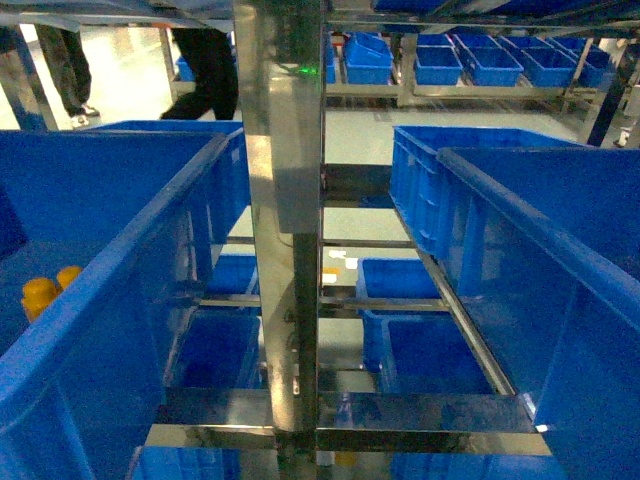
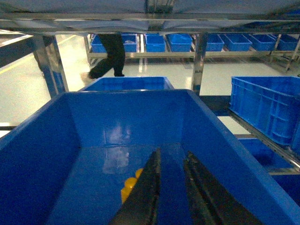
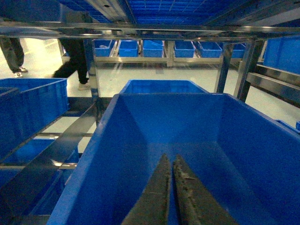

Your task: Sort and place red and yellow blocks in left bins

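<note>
With the glossy orange-yellow studded brick [image 2: 130, 183] lying on the floor of the deep bright blue plastic left bin [image 2: 56, 112], lower centre of frame, the left gripper [image 2: 171, 161] hangs above it, jaws slightly apart and empty, suggesting placement is complete and withdrawal comes next; the right gripper [image 3: 171, 164] is nearly closed, empty.

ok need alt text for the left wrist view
The left tool, its fingers slightly apart and empty, hangs inside a deep blue bin, with a yellow brick on the bin floor just left of it. More blue bins line metal racks beyond.
</note>
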Motion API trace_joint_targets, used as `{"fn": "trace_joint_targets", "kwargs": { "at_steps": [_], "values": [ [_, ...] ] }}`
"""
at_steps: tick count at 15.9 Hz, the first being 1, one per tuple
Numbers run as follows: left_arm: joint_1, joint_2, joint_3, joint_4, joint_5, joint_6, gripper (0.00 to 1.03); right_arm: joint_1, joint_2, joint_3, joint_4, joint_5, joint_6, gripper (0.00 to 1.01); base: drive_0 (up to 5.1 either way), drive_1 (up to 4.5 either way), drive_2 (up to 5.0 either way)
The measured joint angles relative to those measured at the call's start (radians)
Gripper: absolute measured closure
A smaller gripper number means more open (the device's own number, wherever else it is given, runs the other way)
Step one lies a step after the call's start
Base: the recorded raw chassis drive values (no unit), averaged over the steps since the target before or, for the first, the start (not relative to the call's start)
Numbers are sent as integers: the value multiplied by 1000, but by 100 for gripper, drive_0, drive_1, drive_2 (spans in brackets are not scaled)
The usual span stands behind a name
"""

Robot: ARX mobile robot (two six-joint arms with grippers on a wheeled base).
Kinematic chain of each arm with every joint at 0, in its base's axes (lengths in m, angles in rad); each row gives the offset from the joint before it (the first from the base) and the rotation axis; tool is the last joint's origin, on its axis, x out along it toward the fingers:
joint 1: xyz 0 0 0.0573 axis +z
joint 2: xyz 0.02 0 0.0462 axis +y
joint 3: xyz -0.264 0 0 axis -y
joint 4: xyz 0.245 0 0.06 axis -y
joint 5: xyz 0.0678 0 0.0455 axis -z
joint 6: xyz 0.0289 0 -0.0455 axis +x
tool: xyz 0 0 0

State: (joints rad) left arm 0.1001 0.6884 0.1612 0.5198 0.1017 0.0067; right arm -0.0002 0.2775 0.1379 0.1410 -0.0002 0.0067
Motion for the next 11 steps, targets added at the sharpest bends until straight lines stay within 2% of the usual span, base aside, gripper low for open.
{"fn": "trace_joint_targets", "kwargs": {
  "at_steps": [1,2,3,6,7,8,9,11],
  "values": [
    [-6,-13,-9,-5,-6,0,95,0,-9,-11,0,0,-5,99,0,0,0],
    [-45,-49,-30,-23,-63,-3,101,0,-26,-26,-3,0,-4,99,0,0,0],
    [-100,-85,-49,-35,-95,-4,101,0,-41,-38,-6,0,-4,99,0,0,0],
    [-97,-175,-90,-86,-102,-4,101,0,-84,-70,-21,0,-4,99,0,0,0],
    [-100,-201,-100,-104,-102,-4,101,0,-166,-74,-134,-1,-4,99,0,0,0],
    [-100,-236,-109,-129,-103,-4,101,0,-233,-87,-150,0,-4,89,0,0,0],
    [-100,-288,-118,-162,-103,-3,101,0,-230,-81,-151,0,-5,69,0,0,0],
    [-100,-317,-148,-156,-103,-4,101,0,-225,-81,-149,0,-5,47,0,0,0]
  ]
}}
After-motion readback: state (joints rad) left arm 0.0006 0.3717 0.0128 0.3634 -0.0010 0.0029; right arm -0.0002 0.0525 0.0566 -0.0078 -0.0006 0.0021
